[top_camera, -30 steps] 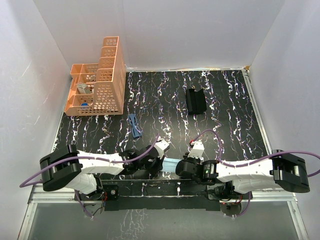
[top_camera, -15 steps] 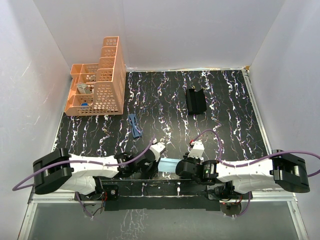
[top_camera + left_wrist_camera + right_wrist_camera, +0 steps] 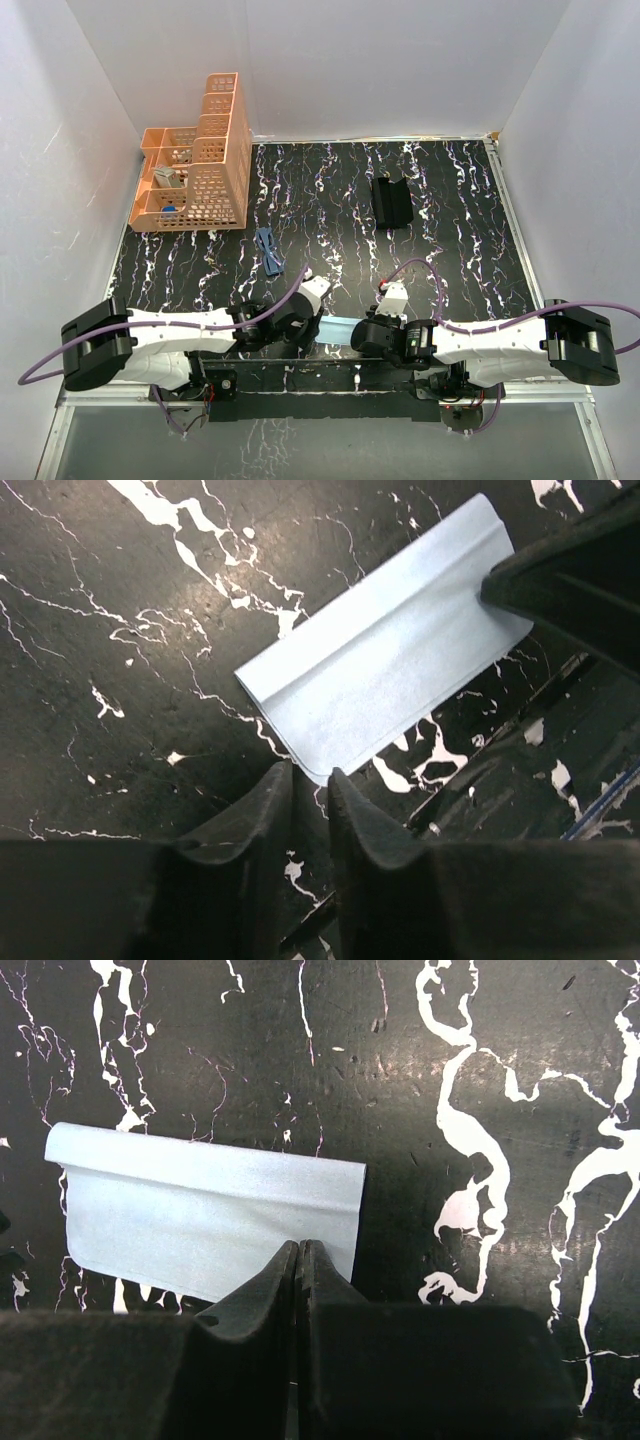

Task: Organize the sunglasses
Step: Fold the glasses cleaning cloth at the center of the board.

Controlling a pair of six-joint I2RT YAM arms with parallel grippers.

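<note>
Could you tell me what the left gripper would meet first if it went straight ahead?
Most likely the light blue cloth, whose near corner lies just beyond the left gripper, though its height above it is unclear.

Left arm [image 3: 180, 328] shifts slightly over table [image 3: 450, 230]; its rear link sits farther left than a second ago. Left end effector [image 3: 310, 775] slides off cloth [image 3: 337, 331], ends at cloth's left corner, fingers a narrow gap apart. Cloth still shows as light blue patch between both end effectors. Right end effector [image 3: 300, 1248] shifts only slightly, fingertips pressed together on cloth's near edge.
</note>
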